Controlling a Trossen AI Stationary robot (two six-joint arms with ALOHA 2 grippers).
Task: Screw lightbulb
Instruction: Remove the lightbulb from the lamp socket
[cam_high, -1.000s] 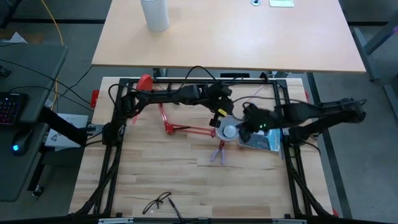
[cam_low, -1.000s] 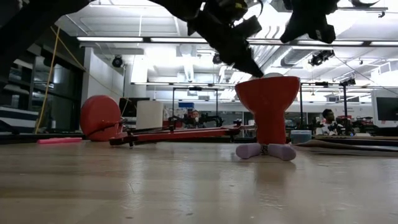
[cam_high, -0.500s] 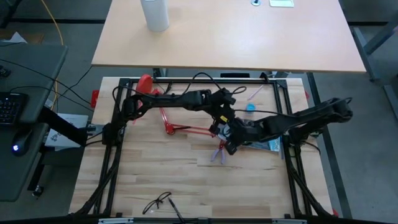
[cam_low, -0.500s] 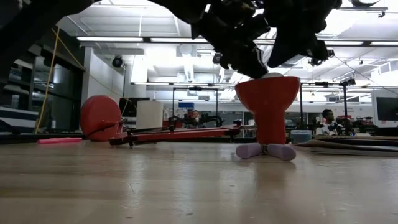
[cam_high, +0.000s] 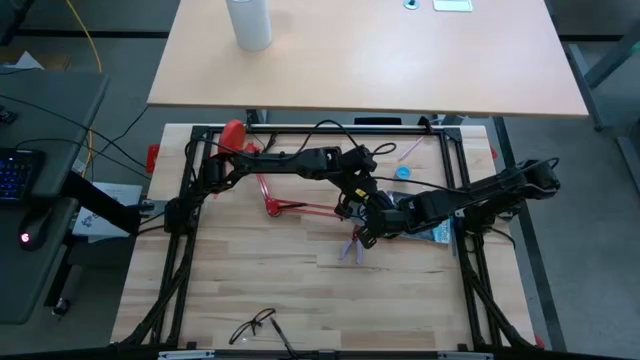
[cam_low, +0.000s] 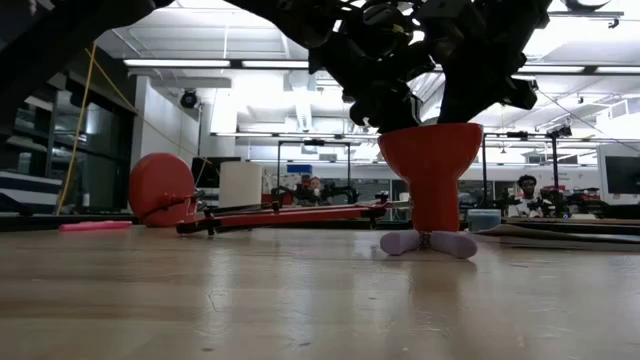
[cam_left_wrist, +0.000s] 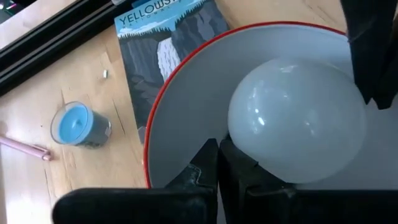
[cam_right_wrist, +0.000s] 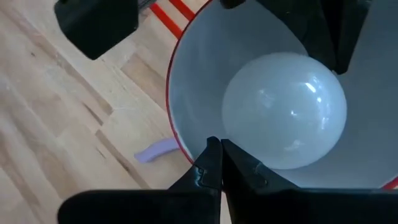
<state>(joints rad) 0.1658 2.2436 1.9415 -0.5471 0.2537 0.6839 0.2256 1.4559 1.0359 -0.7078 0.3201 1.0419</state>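
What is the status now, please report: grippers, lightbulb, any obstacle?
Left gripper and right gripper both at the red lamp shade, fingers together. Lightbulb sits inside the shade, not gripped. Nothing in the way.

Left gripper (cam_high: 352, 203) and right gripper (cam_high: 370, 228) meet mid-table over red lamp (cam_high: 290, 205); eyeglasses (cam_high: 252, 325) near front edge; blue candle (cam_high: 402, 172) behind.

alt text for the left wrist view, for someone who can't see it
A white lightbulb sits inside the white-lined, red-rimmed lamp shade, with the left gripper closed at the shade's inner wall beside it. Beyond lie a Yellowstone booklet and a blue candle on the wooden table.
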